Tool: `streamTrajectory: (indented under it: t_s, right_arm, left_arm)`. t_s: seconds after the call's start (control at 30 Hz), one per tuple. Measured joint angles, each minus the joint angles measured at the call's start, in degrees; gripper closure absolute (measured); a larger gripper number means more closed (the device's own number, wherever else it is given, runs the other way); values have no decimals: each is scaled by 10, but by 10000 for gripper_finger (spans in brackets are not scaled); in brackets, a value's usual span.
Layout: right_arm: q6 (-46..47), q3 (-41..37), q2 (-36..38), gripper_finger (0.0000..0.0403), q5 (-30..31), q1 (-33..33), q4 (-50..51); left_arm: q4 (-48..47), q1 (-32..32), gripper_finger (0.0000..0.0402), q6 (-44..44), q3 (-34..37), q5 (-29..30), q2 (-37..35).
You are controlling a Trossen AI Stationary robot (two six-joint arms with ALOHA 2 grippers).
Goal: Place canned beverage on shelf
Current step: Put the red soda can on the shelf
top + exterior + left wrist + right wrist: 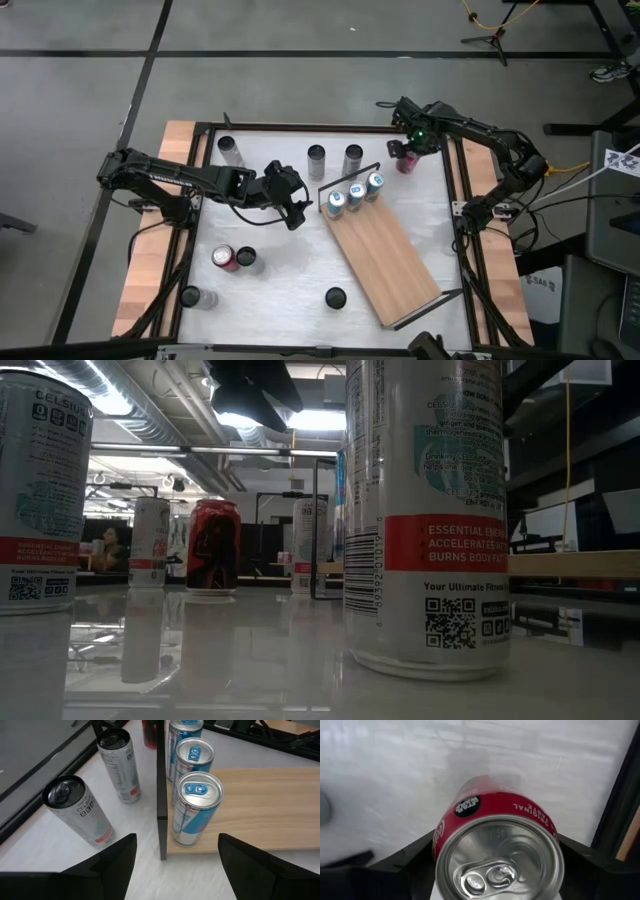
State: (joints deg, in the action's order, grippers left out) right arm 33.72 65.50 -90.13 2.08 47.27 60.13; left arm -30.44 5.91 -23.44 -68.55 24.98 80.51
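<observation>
Grey concrete floor with dark seams surrounds the rig; in the low view, exposed ducts and ceiling lights hang over a dim room behind. White table (290,270) sits in a black frame with wood side strips.

Shelf (385,260) lies flat and angled on the table, right of centre, wire rail at each short end. Three blue cans (355,194) stand in a row on its far end, just inside the rail; the left wrist view shows them upright, close together.

Left arm reaches across from the left. Left gripper (290,205) hovers over the table just beside the shelf's far end, fingers (115,865) spread apart and empty, nearest blue can (196,807) ahead of them but untouched.

Right arm bends in from the right edge. Right gripper (405,150) is at the far right corner, fingers either side of a red can (500,845), which stands upright on the table, well off the shelf. Contact not clear, so cannot tell if gripped.

Silver cans (318,160) stand along the far side, two just beside the shelf rail. Another red can (224,257) and dark-topped cans sit near the front left.
</observation>
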Motion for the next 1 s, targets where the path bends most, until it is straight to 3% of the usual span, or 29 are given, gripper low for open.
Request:
streamTrajectory:
  t_s: [0.13, 1.0]
  right_arm:
    - [54, 0, 0, 92, -2, 0, -2]
    - [49, 0, 0, 90, -16, 0, -3]
  left_arm:
    - [0, 0, 130, 0, 0, 0, 0]
    - [0, 0, 130, -1, 0, 0, 0]
